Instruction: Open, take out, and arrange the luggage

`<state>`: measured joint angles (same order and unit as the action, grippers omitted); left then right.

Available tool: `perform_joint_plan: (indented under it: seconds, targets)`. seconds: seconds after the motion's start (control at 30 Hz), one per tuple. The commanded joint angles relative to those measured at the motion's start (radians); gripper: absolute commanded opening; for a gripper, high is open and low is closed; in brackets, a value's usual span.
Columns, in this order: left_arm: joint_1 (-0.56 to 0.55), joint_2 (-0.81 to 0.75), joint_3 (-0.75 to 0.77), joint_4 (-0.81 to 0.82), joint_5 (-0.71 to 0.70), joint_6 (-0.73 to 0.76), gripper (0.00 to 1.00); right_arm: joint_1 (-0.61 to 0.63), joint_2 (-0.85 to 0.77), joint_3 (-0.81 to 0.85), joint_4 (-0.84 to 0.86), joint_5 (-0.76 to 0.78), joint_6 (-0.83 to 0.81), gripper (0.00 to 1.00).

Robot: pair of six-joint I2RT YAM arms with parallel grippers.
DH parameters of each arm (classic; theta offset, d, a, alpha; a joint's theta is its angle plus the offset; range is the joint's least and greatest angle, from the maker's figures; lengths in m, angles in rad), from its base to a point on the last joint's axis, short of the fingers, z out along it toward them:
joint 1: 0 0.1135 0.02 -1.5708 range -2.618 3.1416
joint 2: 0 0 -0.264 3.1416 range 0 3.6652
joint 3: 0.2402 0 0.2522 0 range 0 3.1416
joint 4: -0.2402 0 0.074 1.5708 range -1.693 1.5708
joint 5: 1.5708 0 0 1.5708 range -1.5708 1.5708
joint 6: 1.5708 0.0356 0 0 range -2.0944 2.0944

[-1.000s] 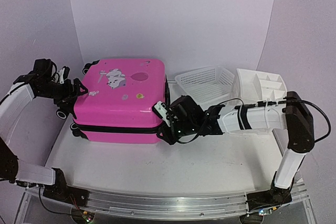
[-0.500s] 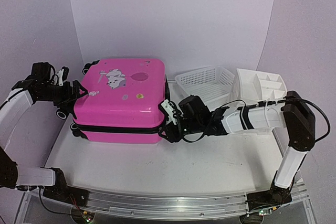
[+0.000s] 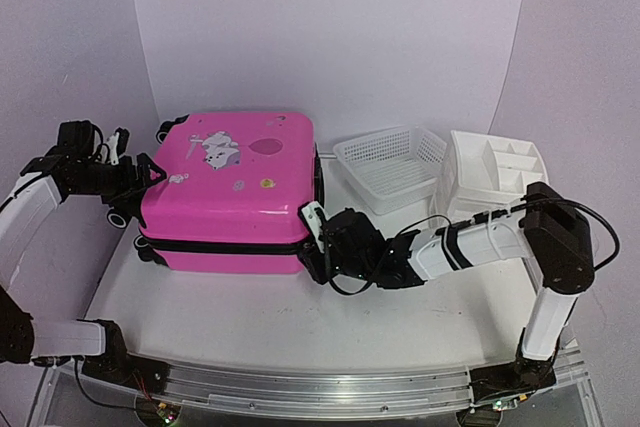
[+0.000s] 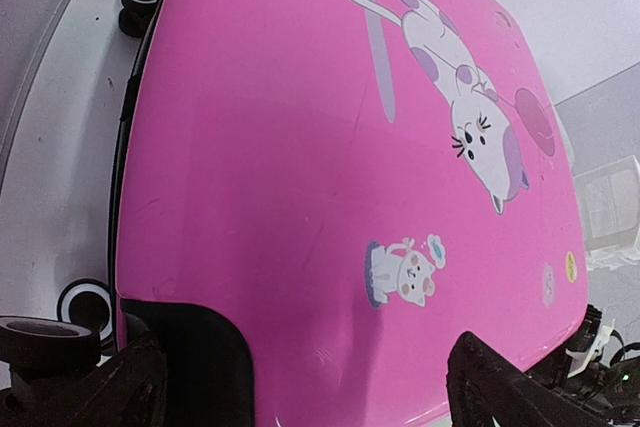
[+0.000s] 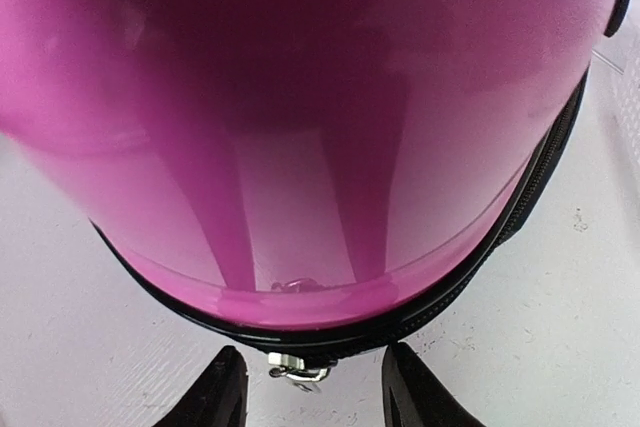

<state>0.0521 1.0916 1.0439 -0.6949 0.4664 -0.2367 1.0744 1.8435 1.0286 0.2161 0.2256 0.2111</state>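
1 shut pink luggage (image 3: 235,192), left hand (image 3: 135,177) spread at its corner, right hand (image 5: 315,387) parted around zipper pull (image 5: 292,369)

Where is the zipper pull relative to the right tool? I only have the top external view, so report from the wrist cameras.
Observer: The metal zipper pull hangs at the rounded corner of the luggage, between the open jaws of the right tool, apparently touching neither.
Operator: Check the seam there.
Observer: The zipper looks shut along that corner; no gap shows.
Operator: Now report the left tool.
Observer: The left tool is open wide, with both jaws at one wheeled corner of the luggage. I cannot tell whether they touch it.
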Motion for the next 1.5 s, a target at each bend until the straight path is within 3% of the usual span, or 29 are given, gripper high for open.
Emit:
perform_joint_plan:
  seconds: [0.0, 0.1, 0.27, 0.4, 0.5, 0.67, 0.83, 1.03, 1.27, 1.47]
  targets:
    - [-0.02, -0.003, -0.047, -0.148, 0.151, -0.077, 0.96, 0.051, 0.02, 0.029, 0.063, 0.207, 0.0, 0.47]
    - [-0.02, -0.002, -0.053, -0.138, 0.161, -0.081, 0.96, 0.075, 0.034, 0.051, 0.054, 0.275, -0.009, 0.43]
    - [-0.019, -0.005, -0.059, -0.131, 0.164, -0.088, 0.96, 0.098, 0.053, 0.087, 0.032, 0.374, 0.002, 0.26]
    - [-0.02, -0.01, -0.062, -0.127, 0.166, -0.093, 0.96, 0.105, 0.066, 0.104, 0.027, 0.427, -0.002, 0.3]
    - [-0.02, -0.01, -0.065, -0.125, 0.169, -0.095, 0.96, 0.105, 0.061, 0.1, 0.027, 0.462, -0.009, 0.28]
    - [-0.021, -0.01, -0.064, -0.122, 0.169, -0.096, 0.96, 0.106, 0.062, 0.102, 0.05, 0.476, -0.043, 0.1]
    - [-0.02, -0.002, -0.062, -0.116, 0.175, -0.099, 0.96, 0.105, 0.05, 0.064, 0.104, 0.361, -0.124, 0.0]
    - [-0.021, -0.004, -0.07, -0.105, 0.196, -0.108, 0.96, 0.101, -0.03, -0.029, 0.148, 0.172, -0.181, 0.0]
    - [-0.021, -0.004, -0.085, -0.097, 0.208, -0.108, 0.96, 0.004, -0.039, -0.071, 0.173, -0.162, -0.075, 0.0]
    - [-0.023, -0.004, -0.095, -0.081, 0.228, -0.123, 0.96, -0.005, 0.004, -0.041, 0.203, -0.308, -0.027, 0.0]
